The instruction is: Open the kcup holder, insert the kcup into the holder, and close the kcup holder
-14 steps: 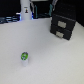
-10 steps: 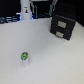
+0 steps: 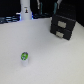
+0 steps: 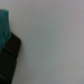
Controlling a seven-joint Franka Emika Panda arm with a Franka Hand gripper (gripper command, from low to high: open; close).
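Kcup alone on the white table, holder shut at the far right

Kcup [image 3: 23, 57] stands upright on the white table [image 3: 47, 55], near the front and toward the exterior view's left. It is small, with a green top and a pale body, and nothing touches it. Well apart from it, at the far right of that view, sits the kcup holder [image 3: 64, 26], a black box turned slightly on the table. Its two stacked drawer fronts each carry a pale handle, and both drawers look pushed in flush, though the picture is soft enough that a small gap would be hard to catch.

Along the far edge, toward the left, the robot arm's own white base column [image 3: 25, 10] stands upright against a dark background. A dark vertical shape near the far edge, just left of the holder, may be part of the arm, but it is too blurred to be sure.

The wrist view shows mostly bare pale surface. At one edge a dark rounded part [image 4: 9, 62] of the gripper body comes in, with a teal patch [image 4: 4, 27] beside it. The two teal fingers show at the top of the exterior view, wide apart, so the jaws are open.
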